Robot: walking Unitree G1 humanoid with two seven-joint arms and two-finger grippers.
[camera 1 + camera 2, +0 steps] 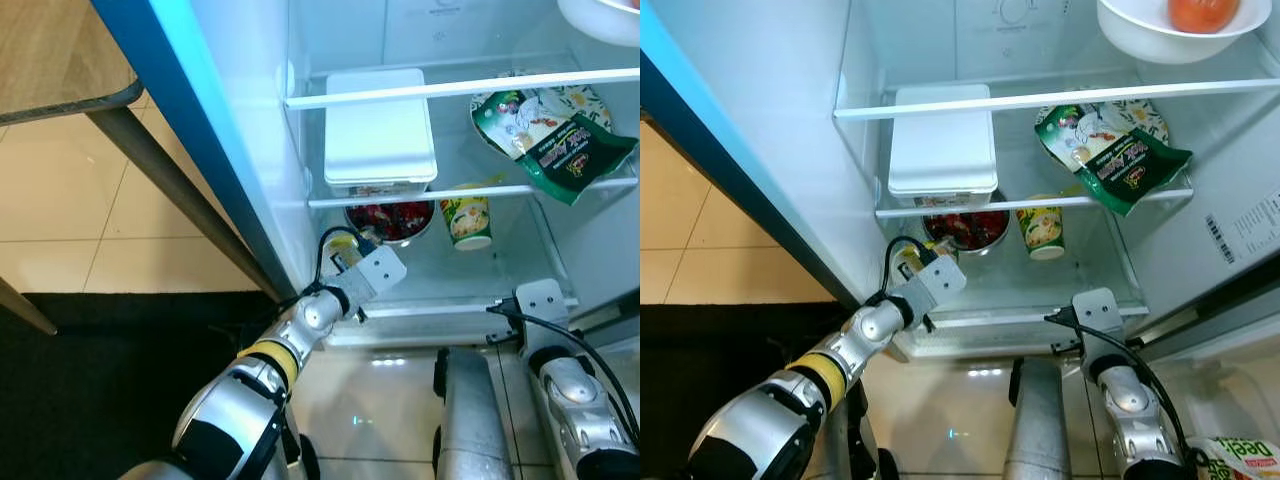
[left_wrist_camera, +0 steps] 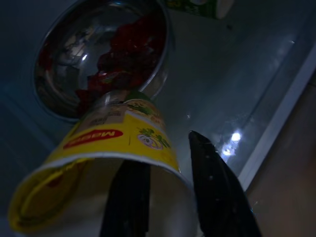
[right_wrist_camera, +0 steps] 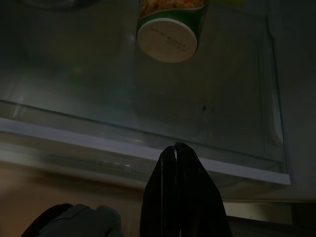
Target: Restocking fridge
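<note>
**A:** Your left gripper [image 2: 168, 197] has the yellow cup [image 2: 106, 163] between its fingers, closed on the cup's rim. The cup lies tilted on the bottom glass shelf [image 1: 1080, 275], just in front of the steel bowl [image 2: 98, 59] of red food.

**B:** And the risk?

**A:** You could knock the bowl. The cup's far end looks to be touching or nearly touching the bowl's rim, so a push forward would shove it back. Let go while the cup is tilted and it may roll toward the shelf's front lip.

**B:** My right side?

**A:** The right gripper [image 3: 176, 163] is pinched shut on nothing, low at the shelf's front edge, facing the green cup [image 3: 169, 27].

**B:** What can't you tell?

**A:** From the head views, the wrist housing covers most of the yellow cup. Both wrist views are dark, so I can't judge whether cup and bowl actually meet.
</note>
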